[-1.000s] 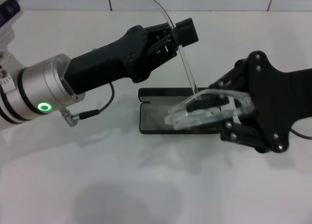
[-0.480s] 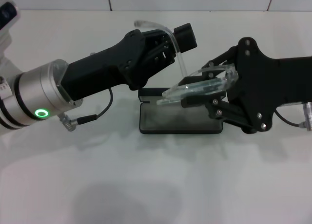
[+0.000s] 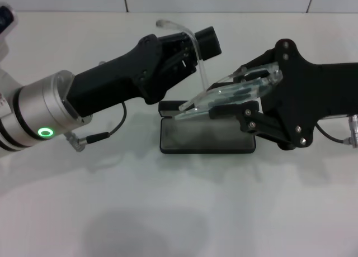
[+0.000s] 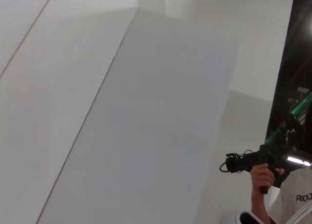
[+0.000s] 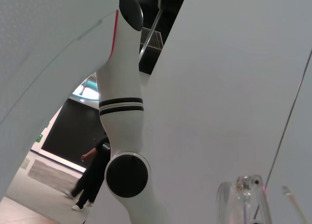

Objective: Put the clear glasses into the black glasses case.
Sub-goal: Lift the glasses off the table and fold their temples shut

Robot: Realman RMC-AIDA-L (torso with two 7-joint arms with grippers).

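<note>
In the head view, we see the black glasses case (image 3: 207,135) lying open and flat on the white tabletop (image 3: 179,212), its lining facing up. Above it, tilted with the low end toward our left side, hang the clear glasses (image 3: 235,92), off the tabletop and not in the case. The right hand (image 3: 238,100) is clenched on the glasses' lens part, one finger above and one below. One clear arm of the glasses rises from the lens and curves over by the left hand (image 3: 196,44), whose fingers are closed around that arm near its bend. A cable (image 3: 106,135) loops through the air from the left wrist to the left hand.

In the left wrist view, we see only pale wall panels and, far off, a person (image 4: 273,185) holding a dark device; neither hand nor the glasses can be made out.

In the right wrist view, we see one of the robot's white arms, a person walking (image 5: 92,175) in the background, and clear plastic parts of the glasses (image 5: 243,199) at the edge.
</note>
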